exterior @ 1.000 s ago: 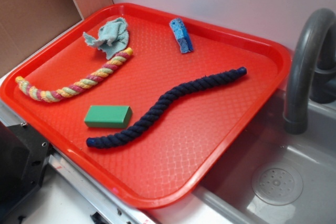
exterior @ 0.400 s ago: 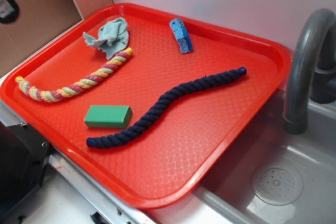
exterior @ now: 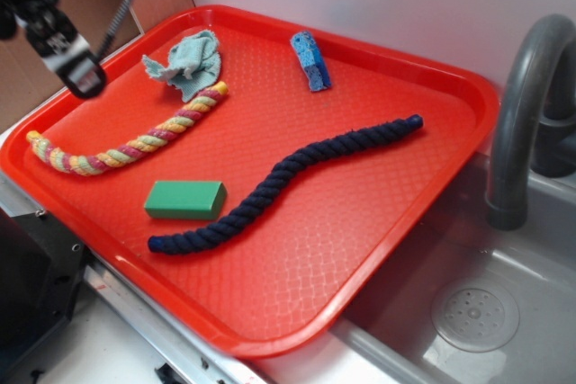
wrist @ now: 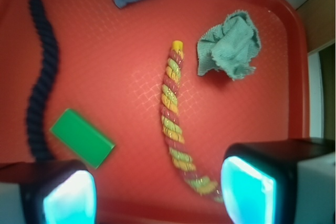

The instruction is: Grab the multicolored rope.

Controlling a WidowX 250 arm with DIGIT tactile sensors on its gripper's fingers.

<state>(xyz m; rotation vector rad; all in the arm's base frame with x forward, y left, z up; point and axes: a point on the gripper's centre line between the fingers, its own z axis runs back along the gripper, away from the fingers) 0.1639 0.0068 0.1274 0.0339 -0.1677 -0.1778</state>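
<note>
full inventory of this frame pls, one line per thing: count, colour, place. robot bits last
tray: 1, red, beside the sink, holds all the small items
multicolored rope: 1, yellow, pink and pale green, left part of tray, slightly curved
navy rope: 1, dark blue, wavy, across the tray's middle
block: 1, green, between the two ropes near the front edge
cloth: 1, pale teal, crumpled, back left, by one end of the multicolored rope
sponge: 1, blue, back of tray
faucet: 1, grey, right of tray
sink: 1, grey, lower right, with a round drain
gripper: 1, black with cyan pads, open, above the tray's left edge, over one end of the multicolored rope
</note>
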